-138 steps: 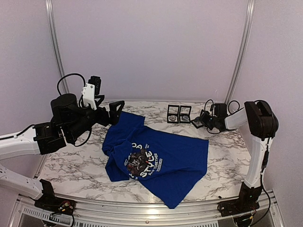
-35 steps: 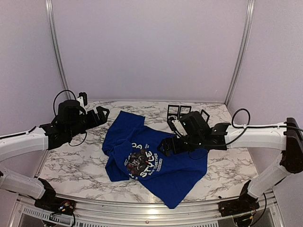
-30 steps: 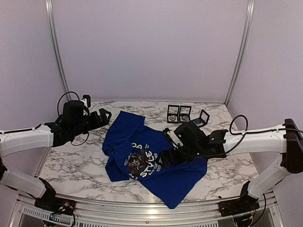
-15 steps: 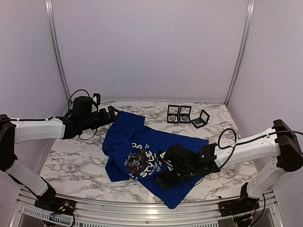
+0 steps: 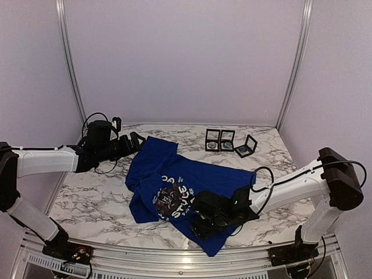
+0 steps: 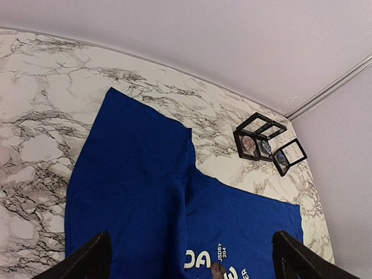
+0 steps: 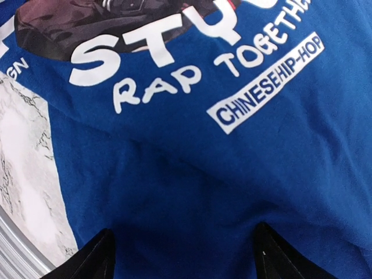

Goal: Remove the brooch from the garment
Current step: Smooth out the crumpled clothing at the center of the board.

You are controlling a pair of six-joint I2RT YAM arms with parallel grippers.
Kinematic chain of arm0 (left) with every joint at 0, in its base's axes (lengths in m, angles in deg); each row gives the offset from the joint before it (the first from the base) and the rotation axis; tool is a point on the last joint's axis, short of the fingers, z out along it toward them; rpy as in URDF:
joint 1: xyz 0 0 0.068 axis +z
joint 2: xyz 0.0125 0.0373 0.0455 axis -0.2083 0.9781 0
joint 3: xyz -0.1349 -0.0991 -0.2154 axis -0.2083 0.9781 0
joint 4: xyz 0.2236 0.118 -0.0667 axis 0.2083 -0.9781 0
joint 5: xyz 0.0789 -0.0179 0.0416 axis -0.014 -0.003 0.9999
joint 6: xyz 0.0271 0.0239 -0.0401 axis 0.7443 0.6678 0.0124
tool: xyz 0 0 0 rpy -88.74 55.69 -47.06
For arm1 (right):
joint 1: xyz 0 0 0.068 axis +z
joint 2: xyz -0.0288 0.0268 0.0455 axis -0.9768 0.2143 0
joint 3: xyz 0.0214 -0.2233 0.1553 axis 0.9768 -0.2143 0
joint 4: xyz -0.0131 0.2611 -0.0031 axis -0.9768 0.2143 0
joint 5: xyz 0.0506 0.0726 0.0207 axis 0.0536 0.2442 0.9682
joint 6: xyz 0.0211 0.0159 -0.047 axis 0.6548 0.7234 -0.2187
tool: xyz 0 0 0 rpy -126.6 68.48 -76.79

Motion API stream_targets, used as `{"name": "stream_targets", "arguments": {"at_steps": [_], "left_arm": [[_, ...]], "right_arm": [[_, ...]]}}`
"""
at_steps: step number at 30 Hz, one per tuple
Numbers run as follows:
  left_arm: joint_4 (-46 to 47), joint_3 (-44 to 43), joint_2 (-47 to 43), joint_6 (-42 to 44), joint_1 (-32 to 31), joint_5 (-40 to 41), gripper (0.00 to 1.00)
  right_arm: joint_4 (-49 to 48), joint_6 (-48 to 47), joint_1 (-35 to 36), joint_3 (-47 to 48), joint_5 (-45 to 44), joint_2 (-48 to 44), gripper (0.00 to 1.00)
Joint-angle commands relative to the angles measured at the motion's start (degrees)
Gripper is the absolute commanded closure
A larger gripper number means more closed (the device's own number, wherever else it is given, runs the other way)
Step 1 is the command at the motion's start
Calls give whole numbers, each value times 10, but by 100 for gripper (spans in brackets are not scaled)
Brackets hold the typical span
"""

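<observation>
Nearest the arm bases, the right tool [image 5: 199, 226] hung low over the near hem of the garment [image 5: 174, 168], its jaws spread wide over blue cloth and gripping nothing. Soft and light, the garment lay rumpled across the middle of the marble surface [image 5: 93, 203]. It would likely bunch and lift under any pull, so it probably wants pinning down. Whether the small brownish spot at the white lettering was a brooch or just part of the print was uncertain; hard and little, a brooch is best pinched by its rim. Farther back, the left tool [image 5: 137, 140] hovered fully open and empty beside the shirt's far-left corner. At the far edge stood three black-framed boxes [image 5: 226, 140], each holding a small roundish piece too small to identify.
</observation>
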Motion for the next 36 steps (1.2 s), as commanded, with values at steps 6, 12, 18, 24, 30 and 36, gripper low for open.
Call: {"name": "stream_targets", "arguments": {"at_steps": [6,12,18,24,30,36], "left_arm": [[24,-3,16,1,10,-27,1],[36,-48,88,3,10,-58,1],[26,-110,182,0,10,-89,1],[-17,-189,275,0,14,-82,1],[-71,-267,351,2,38,-86,1],[-117,-349,430,11,57,-99,1]], "right_arm": [[57,37,10,8,-26,29,54],[99,53,10,-6,-34,-26,100],[133,64,9,-36,-23,-104,100],[146,68,9,-65,2,-162,100],[158,56,9,-74,13,-188,100],[159,36,8,-80,29,-197,100]]}}
